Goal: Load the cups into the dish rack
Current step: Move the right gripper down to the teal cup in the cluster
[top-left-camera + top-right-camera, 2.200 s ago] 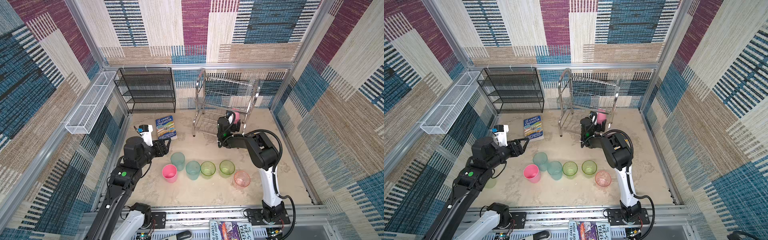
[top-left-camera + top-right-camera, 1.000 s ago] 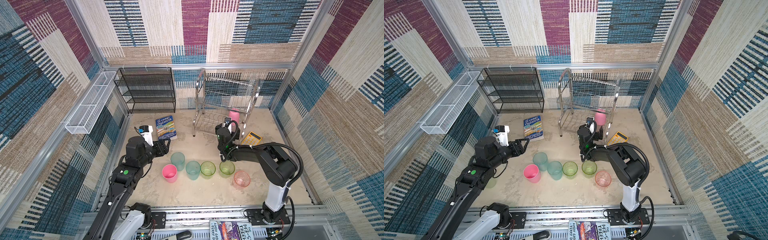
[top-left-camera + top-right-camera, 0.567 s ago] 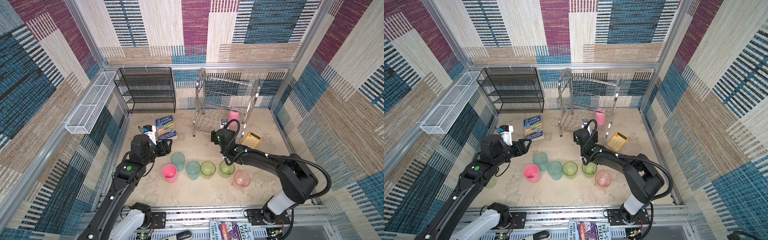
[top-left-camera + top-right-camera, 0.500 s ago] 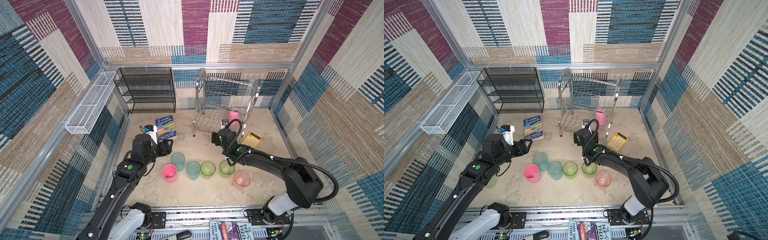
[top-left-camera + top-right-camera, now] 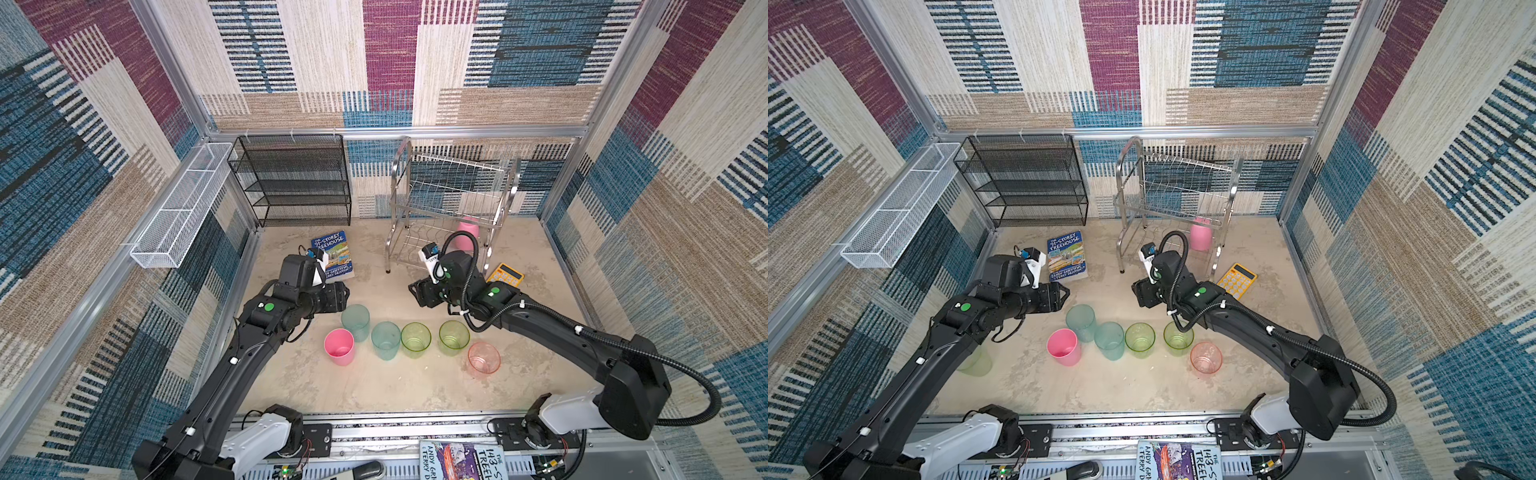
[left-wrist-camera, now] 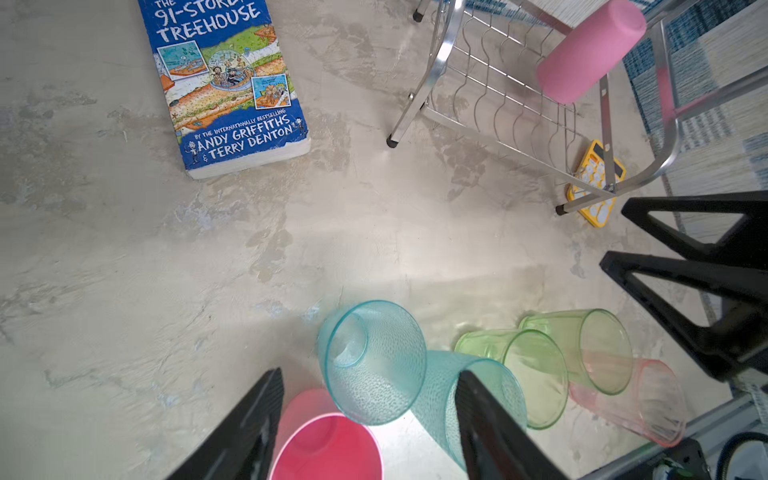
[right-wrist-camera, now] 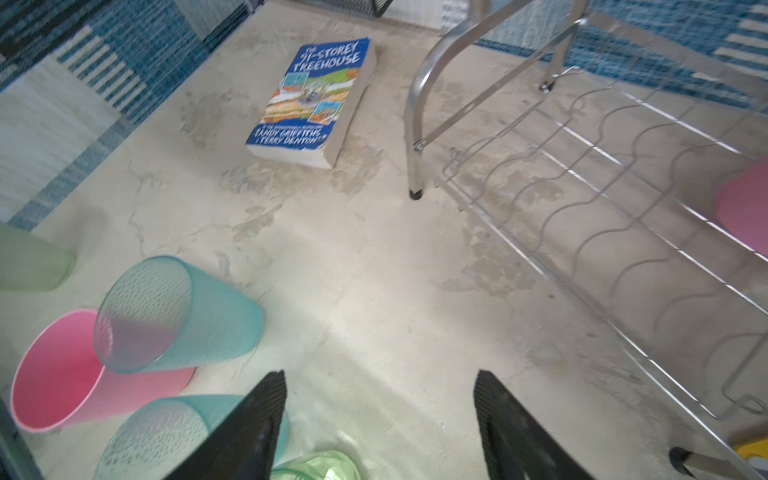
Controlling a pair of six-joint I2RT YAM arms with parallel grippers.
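Several cups stand in a row on the floor: pink (image 5: 339, 347), teal (image 5: 355, 319), teal (image 5: 386, 340), two yellow-green (image 5: 415, 340) (image 5: 454, 337) and salmon (image 5: 483, 359). Another yellow-green cup (image 5: 976, 361) shows under my left arm. One pink cup (image 5: 468, 232) sits upside down on the lower tier of the dish rack (image 5: 453, 199). My left gripper (image 5: 343, 297) (image 6: 369, 374) hangs open just behind the nearest teal cup (image 6: 374, 361), holding nothing. My right gripper (image 5: 413, 291) (image 7: 380, 374) is open and empty over bare floor, between the rack and the cups.
A blue book (image 5: 334, 255) lies left of the rack. A yellow calculator (image 5: 505, 275) lies by the rack's right foot. A black mesh shelf unit (image 5: 297, 183) stands at the back wall, and a white mesh basket (image 5: 178, 208) hangs on the left wall.
My right gripper let go of the pink cup in the rack, drew back and swung down-left toward the row of cups, its jaws narrowing somewhat. My left gripper edged closer to the teal cup.
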